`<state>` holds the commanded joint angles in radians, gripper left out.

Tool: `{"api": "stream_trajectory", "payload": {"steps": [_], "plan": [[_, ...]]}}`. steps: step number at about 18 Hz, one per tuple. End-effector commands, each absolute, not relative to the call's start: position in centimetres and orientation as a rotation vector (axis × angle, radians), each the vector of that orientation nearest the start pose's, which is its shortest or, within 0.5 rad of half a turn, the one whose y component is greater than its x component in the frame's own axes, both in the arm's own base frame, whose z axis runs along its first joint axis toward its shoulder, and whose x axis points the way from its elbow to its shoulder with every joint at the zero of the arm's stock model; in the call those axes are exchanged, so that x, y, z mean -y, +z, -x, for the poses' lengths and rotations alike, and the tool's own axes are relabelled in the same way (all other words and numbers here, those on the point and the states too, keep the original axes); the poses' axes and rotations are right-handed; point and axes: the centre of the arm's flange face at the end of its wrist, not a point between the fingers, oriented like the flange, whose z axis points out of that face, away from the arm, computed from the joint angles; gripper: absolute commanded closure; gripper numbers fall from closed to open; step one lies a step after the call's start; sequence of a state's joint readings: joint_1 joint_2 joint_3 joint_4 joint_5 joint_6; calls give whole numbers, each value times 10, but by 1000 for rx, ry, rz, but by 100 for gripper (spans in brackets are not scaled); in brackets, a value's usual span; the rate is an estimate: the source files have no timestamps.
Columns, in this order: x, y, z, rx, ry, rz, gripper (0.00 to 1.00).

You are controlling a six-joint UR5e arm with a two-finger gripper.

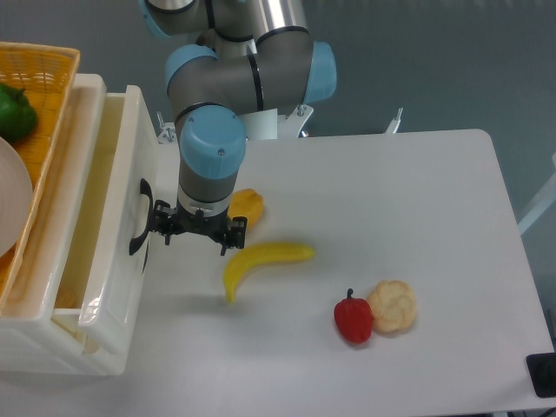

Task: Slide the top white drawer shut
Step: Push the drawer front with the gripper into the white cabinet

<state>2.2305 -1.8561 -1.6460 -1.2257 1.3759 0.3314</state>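
Observation:
The top white drawer (113, 217) juts out of the cream cabinet at the left, partly open, its front panel facing right with a curved black handle (139, 217). My gripper (193, 233) points down right beside that front panel, its left side against or very near the handle. I cannot tell from above how its jaws stand; nothing shows between them. The drawer's inside looks bare apart from something pale low down.
A yellow banana (259, 261) lies just right of the gripper, an orange piece (247, 205) behind it. A red pepper (353, 318) and a beige cookie-like piece (392, 306) sit at front right. An orange wicker basket (39, 95) with a green pepper (16, 111) tops the cabinet.

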Motion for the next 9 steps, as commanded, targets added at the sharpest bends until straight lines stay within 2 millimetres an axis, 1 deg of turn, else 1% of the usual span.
{"api": "stream_trajectory", "payload": {"steps": [9], "plan": [[-563,335,222,470,-258,3016,0]]}}
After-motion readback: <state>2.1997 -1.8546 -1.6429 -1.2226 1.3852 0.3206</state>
